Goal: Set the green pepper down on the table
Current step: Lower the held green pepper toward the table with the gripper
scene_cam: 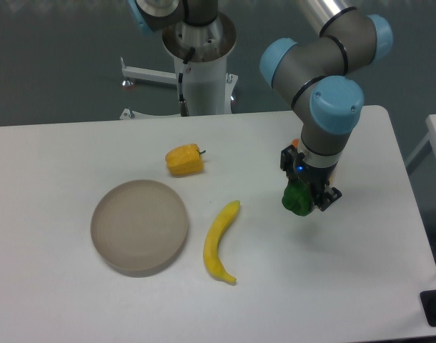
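pepper placing looks to be near its end. the green pepper [297, 199] sits between the fingers of the gripper [309, 200], which appear clenched around it from above. it is high over the table [361, 271], to the right of the banana [221, 242] and well apart from the plate [139, 226] and the yellow pepper [184, 160]. the pepper does not yet touch the surface under the fingers. in my judgement the next move asks for a lowering, then the fingers must release and rise straight, so the pepper does not roll.
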`<control>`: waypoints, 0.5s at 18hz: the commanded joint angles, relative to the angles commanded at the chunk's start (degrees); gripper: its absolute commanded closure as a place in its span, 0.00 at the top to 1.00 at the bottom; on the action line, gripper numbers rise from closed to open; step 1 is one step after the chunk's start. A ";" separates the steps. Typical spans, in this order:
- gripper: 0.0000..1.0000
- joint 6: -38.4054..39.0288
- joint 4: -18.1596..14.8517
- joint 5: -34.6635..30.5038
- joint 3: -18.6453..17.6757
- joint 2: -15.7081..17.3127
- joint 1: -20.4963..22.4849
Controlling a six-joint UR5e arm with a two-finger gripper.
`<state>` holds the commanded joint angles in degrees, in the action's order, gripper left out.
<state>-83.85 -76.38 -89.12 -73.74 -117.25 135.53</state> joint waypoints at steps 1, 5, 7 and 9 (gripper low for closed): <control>0.04 0.00 0.00 0.00 -0.09 0.00 0.00; 0.04 0.61 0.18 0.09 0.87 -0.79 -0.09; 0.04 0.97 0.09 0.26 2.54 -2.28 -0.17; 0.04 1.05 0.17 0.53 4.65 -4.56 -0.44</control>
<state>-82.79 -76.20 -88.60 -69.09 -121.80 135.09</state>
